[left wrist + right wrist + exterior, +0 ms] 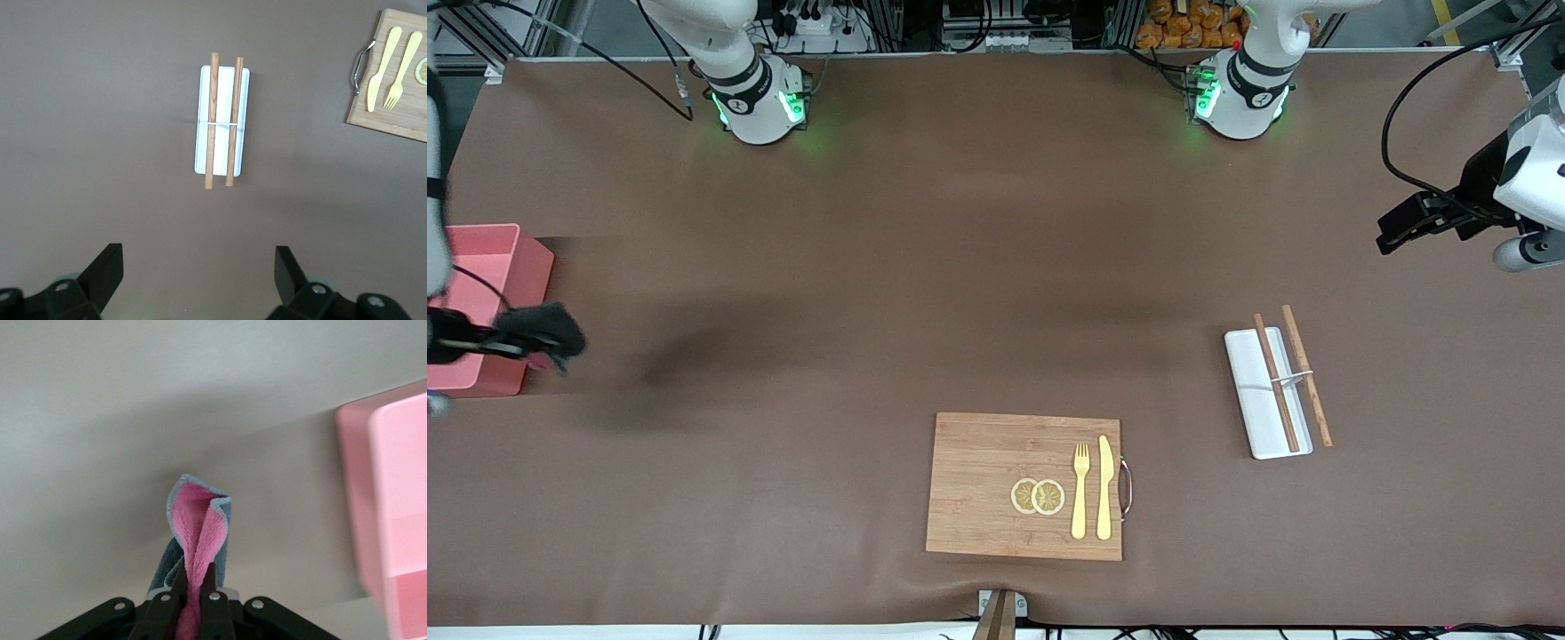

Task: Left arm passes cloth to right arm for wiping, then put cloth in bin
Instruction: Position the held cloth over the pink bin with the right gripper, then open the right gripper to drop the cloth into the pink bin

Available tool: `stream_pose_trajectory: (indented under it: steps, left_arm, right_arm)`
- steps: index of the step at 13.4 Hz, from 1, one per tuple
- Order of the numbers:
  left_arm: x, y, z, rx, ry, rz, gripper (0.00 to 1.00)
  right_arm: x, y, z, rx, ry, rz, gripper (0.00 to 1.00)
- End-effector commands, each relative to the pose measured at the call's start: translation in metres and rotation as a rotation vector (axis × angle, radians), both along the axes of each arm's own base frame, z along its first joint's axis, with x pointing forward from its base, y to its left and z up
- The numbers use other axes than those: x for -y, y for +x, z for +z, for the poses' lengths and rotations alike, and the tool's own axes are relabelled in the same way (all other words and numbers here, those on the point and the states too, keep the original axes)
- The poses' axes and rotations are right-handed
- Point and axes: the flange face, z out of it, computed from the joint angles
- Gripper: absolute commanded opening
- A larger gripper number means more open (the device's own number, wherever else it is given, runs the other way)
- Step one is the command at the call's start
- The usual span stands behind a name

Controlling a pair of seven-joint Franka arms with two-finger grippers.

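Right gripper pinches cloth above bin edge; left gripper spread, waiting over bare table.

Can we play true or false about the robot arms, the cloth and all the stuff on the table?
1. The right gripper is pinching the cloth. True.
2. The cloth already lies inside the bin. False: it hangs in the gripper at the bin's edge.
3. The left gripper is open and holds nothing. True.
4. The fork and knife lie on the white tray. False: they lie on the cutting board; two wooden sticks rest across the tray.
5. Two lemon slices sit on the cutting board. True.
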Motion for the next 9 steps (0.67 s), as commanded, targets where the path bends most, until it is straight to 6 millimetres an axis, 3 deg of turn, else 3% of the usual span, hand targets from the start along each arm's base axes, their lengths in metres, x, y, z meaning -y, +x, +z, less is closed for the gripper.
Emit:
stream_pose_trajectory:
  steps: [1,4,6,9]
  left_arm:
    - [-0.002,-0.009,0.005,0.008,-0.013,-0.006,1.00]
    - [-0.004,-0.009,0.001,0.002,-0.013,-0.003,1.00]
    - [-0.003,-0.009,0.001,0.004,-0.013,-0.005,1.00]
    - [-0.003,-0.009,0.000,0.004,-0.013,-0.005,1.00]
  right_arm:
    - [0.068,-0.029,0.010,-0.014,-0.031,0.100,0.00]
    - [0.141,-0.059,0.008,0.021,-0.057,0.170,0.00]
    - [0.188,-0.080,-0.013,0.056,-0.083,0.184,0.00]
    - [0.234,-0.096,-0.063,0.104,-0.093,0.199,0.00]
